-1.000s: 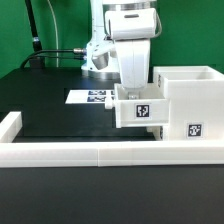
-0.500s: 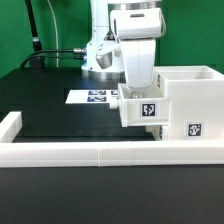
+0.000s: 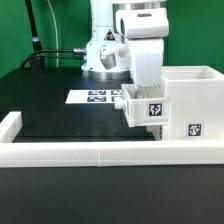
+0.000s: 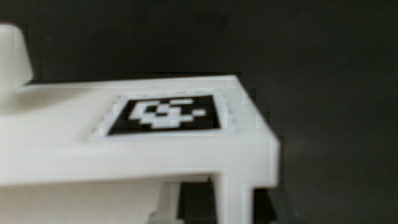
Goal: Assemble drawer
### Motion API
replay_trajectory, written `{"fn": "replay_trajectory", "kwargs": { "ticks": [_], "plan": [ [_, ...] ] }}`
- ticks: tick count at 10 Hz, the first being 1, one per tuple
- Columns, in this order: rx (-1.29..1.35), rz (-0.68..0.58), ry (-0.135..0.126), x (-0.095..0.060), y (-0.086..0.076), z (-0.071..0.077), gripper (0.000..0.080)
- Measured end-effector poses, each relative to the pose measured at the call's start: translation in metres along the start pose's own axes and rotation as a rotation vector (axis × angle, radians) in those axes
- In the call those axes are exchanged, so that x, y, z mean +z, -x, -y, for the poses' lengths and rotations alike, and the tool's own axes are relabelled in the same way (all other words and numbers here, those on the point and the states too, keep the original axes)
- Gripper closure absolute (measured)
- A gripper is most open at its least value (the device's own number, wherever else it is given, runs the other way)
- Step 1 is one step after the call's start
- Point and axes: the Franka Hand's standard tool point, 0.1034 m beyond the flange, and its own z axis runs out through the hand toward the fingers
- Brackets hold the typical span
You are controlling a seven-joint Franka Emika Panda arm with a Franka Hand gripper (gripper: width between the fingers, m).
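The gripper (image 3: 146,88) hangs straight down over a small white tray (image 3: 149,108), with its fingers reaching into the tray from above. The fingertips are hidden by the tray's walls, so it cannot be told whether the jaws are spread or pressed against a wall. The tray sits directly below the gripper, its tagged face toward the camera, and appears raised off the black table (image 3: 60,115). On the exterior view's right of the gripper, just beside the tray and seemingly touching it, stands the large boxy casing (image 3: 190,105), open at the top, with a square tag on its front. In front of the gripper, nearer the camera, the long white rail (image 3: 90,152) runs across the table edge. Behind the gripper, toward the arm's base, the marker board (image 3: 95,97) lies flat on the table. In the wrist view, a white tagged surface of the tray (image 4: 164,115) fills the lower left of the frame, blurred; no fingers can be made out there.
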Motion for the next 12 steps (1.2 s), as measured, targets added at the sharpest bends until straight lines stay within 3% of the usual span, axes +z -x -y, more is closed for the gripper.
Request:
{"fn": "replay_trajectory", "kwargs": {
  "ticks": [2,3,4,5,6,7,8,10,12],
  "plan": [
    [-0.007,0.007,0.003,0.0,-0.001,-0.001,0.0758],
    [-0.006,0.007,0.003,0.0,-0.001,-0.001,0.0649],
    [-0.005,0.009,0.002,-0.003,0.0,-0.001,0.0649],
    [0.0,0.01,0.009,-0.006,-0.001,-0.002,0.0502],
    [0.006,0.013,0.014,-0.012,-0.001,-0.004,0.0502],
    [0.007,0.021,0.014,-0.021,0.001,-0.005,0.0296],
    [0.007,0.027,0.022,-0.031,0.003,-0.006,0.0181],
    [-0.01,0.044,0.023,-0.049,0.017,-0.008,0.0156],
    [-0.04,0.052,0.014,-0.052,0.042,-0.009,0.0151]
  ]
}}
